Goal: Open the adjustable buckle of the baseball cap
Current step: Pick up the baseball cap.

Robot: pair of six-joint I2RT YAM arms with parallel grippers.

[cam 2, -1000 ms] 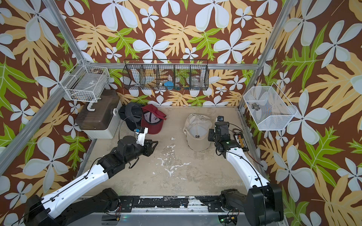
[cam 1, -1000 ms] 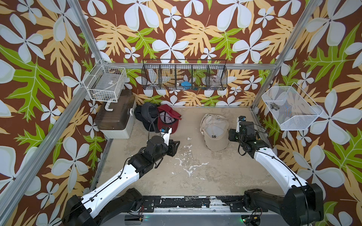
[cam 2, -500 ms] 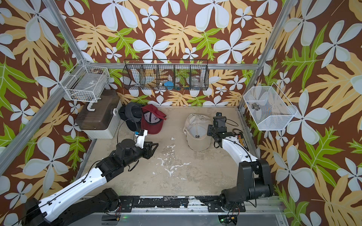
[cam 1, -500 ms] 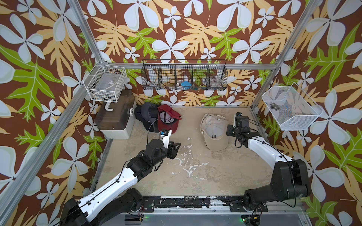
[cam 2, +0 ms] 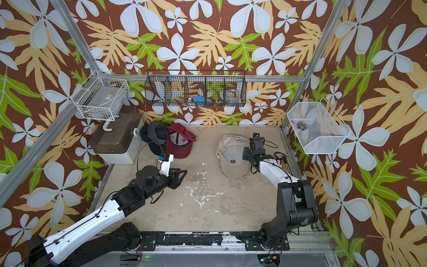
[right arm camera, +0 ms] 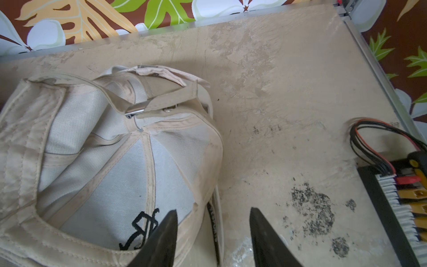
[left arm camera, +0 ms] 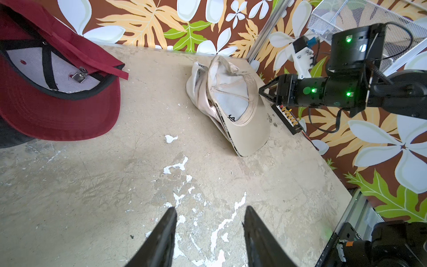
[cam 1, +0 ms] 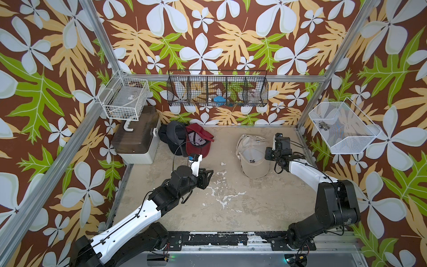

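beige cotton, upside down, that's the one to watch: the beige cap (cam 1: 253, 157) lies on the right half of the table (cam 1: 231, 208), brim toward the robot, back opening toward the rear wall. the right gripper (right arm camera: 213, 215) is just beside it, jaws parted and holding nothing. in the right wrist view one jaw hangs over the cap's rim by the stitched logo and the other over bare table; i can't tell whether it touches the cloth.

now the key line: the metal buckle (right arm camera: 134, 111) sits ahead of that gripper, across the hollow crown, at the cap's rear. the strap (right arm camera: 172, 100) runs through it crosswise to the gripper's heading, slanting a little, nearly in line with the gap between the jaws. so i reckon a reach forward plus some wrist turn is what a clean pinch calls for.

the left gripper (left arm camera: 210, 209) is spread and empty too, mid-table, well apart from the beige cap and nearer the red cap (left arm camera: 57, 104). right arm is plainly the closer one. the buckle looks closed on the strap, not yet opened.
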